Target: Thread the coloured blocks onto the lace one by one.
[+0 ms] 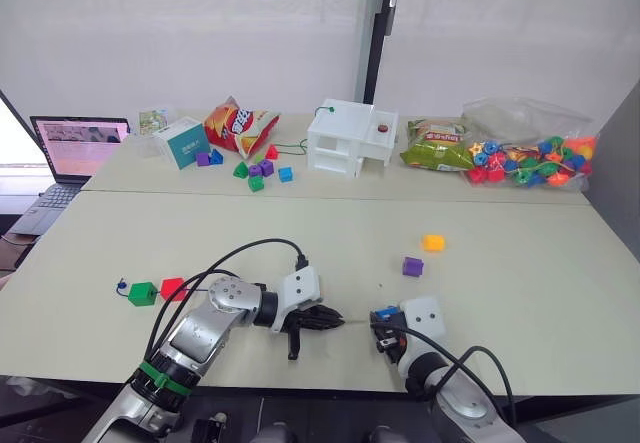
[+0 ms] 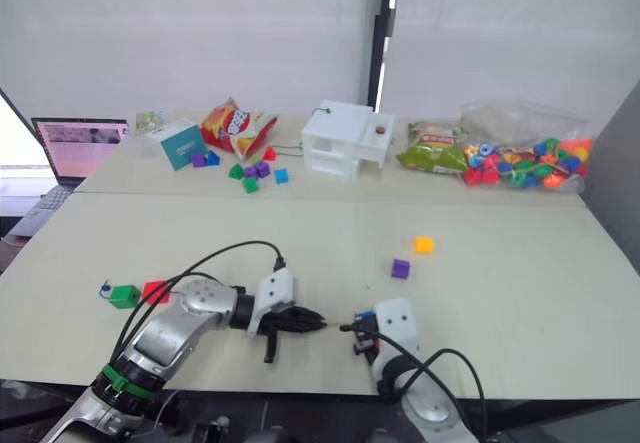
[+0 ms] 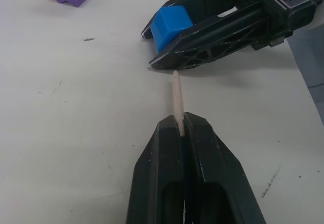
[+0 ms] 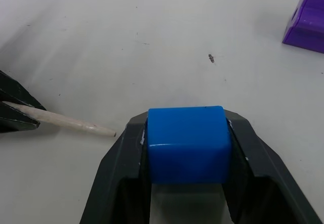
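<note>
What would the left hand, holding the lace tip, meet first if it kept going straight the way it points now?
Most likely the right hand: the pale lace tip held in the left hand aims at the lower finger's end, just beside the blue block. Height is hard to judge, so it may miss the block.

The right gripper clamps the blue block between its fingers above the table. The lace's pale tip points toward it, just apart. A purple block lies farther off.

Far beyond the left hand, along the counter's back: a laptop, a crisp packet, a white box, bagged beads.
</note>
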`<state>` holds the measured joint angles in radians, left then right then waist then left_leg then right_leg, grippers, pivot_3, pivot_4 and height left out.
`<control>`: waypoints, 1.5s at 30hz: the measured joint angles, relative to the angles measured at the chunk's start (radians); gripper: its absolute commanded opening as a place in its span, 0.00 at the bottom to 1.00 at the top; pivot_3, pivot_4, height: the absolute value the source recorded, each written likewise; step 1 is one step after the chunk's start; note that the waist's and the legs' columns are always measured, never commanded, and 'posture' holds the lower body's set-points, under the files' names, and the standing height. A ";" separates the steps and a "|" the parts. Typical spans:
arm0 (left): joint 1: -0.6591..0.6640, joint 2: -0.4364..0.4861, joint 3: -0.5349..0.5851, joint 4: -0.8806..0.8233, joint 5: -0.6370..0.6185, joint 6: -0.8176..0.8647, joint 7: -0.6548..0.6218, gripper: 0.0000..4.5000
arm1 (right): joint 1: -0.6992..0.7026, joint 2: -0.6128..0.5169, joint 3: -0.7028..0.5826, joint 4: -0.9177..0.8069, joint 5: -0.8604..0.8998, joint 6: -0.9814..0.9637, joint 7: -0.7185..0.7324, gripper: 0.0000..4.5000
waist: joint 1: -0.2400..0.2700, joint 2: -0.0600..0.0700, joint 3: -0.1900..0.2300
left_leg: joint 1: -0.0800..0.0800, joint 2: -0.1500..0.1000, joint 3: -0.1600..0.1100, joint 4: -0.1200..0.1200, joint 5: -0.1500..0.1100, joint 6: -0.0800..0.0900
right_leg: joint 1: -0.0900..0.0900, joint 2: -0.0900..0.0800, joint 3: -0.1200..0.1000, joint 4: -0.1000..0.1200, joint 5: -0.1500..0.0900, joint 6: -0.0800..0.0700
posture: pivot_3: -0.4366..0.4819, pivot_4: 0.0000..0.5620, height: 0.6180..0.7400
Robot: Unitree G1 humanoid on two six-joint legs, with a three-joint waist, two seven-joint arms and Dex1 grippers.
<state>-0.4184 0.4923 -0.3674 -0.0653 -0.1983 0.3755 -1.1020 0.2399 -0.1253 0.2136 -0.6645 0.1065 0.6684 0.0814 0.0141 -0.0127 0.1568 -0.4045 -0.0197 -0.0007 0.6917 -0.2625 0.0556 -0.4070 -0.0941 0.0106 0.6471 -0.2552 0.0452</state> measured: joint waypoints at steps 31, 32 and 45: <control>0.079 0.014 0.036 -0.146 -0.038 0.094 0.075 0.00 | -0.582 -0.738 0.044 0.542 0.131 -0.365 1.073 1.00 | -0.003 -0.001 0.001 | 0.000 0.000 0.003 0.003 0.000 0.001 | 0.002 -0.002 0.003 -0.001 0.001 0.002 | 0.48 0.27 1.00; 0.077 0.014 0.036 -0.146 -0.038 0.099 0.080 0.00 | -0.594 -0.723 0.050 0.568 0.119 -0.383 1.080 1.00 | -0.002 -0.001 0.000 | 0.000 0.000 0.003 0.003 0.000 0.001 | 0.002 -0.002 0.002 -0.001 0.001 0.002 | 0.48 0.27 1.00; 0.036 -0.007 0.015 -0.134 -0.036 0.109 0.103 0.00 | -0.599 -0.680 0.059 0.606 0.105 -0.396 1.116 0.28 | -0.002 -0.001 0.000 | 0.000 0.000 0.002 0.003 0.000 0.001 | 0.002 -0.002 0.003 -0.001 0.001 0.002 | 0.48 0.27 1.00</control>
<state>-0.3822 0.4853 -0.3528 -0.1992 -0.2343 0.4846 -0.9991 -0.3594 -0.8056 0.2723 -0.0582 0.2110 0.2720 1.1972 0.0119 -0.0136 0.1573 -0.4046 -0.0202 0.0016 0.6945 -0.2629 0.0561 -0.4052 -0.0966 0.0133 0.6459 -0.2541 0.0470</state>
